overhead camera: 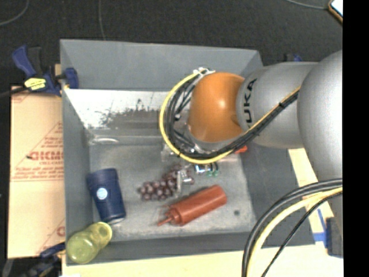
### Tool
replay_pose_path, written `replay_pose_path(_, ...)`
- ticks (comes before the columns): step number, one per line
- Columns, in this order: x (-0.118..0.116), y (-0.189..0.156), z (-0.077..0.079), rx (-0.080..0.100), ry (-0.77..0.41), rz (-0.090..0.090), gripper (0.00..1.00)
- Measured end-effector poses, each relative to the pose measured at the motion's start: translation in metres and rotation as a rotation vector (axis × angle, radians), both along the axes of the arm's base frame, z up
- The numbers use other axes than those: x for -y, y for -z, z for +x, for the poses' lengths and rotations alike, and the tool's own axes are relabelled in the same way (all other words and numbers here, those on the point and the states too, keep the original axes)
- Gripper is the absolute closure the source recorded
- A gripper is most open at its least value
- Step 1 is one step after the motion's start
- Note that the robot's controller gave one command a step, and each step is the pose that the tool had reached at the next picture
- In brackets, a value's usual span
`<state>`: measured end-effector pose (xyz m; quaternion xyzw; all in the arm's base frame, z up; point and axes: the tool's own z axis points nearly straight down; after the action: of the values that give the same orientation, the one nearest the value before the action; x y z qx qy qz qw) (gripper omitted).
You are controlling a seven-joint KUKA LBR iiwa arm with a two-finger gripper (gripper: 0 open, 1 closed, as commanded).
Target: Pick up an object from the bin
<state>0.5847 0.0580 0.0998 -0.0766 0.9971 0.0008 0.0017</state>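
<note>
One dark grape bunch [154, 188] just beside the tool [184, 176], toward the view's left (tool's opening impossible to tell), long axis pointing roughly at it.

Contents of the one grey bin [155, 56], counted from beside it: one blue can [106, 195], one yellow-green cup [87, 242], one bunch of dark purple grapes [157, 188], one red squeeze bottle [195, 206]. Total in plain sight: four.

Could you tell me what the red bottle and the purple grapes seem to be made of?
The red bottle looks like smooth, slightly glossy plastic: uniform colour, moulded nozzle. The purple grapes are probably toy plastic or rubber, with dull, evenly dark beads; I cannot tell which.
</note>
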Motion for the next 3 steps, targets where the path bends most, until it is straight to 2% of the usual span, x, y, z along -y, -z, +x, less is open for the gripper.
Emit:
replay_pose_path(1, 0.007, 0.029, 0.017, 0.013, -0.227, 0.003, 0.00)
replay_pose_path(2, 0.013, 0.029, 0.030, 0.009, 0.018, 0.003, 1.00)
replay_pose_path(3, 0.013, 0.028, 0.030, 0.008, 0.019, 0.003, 1.00)
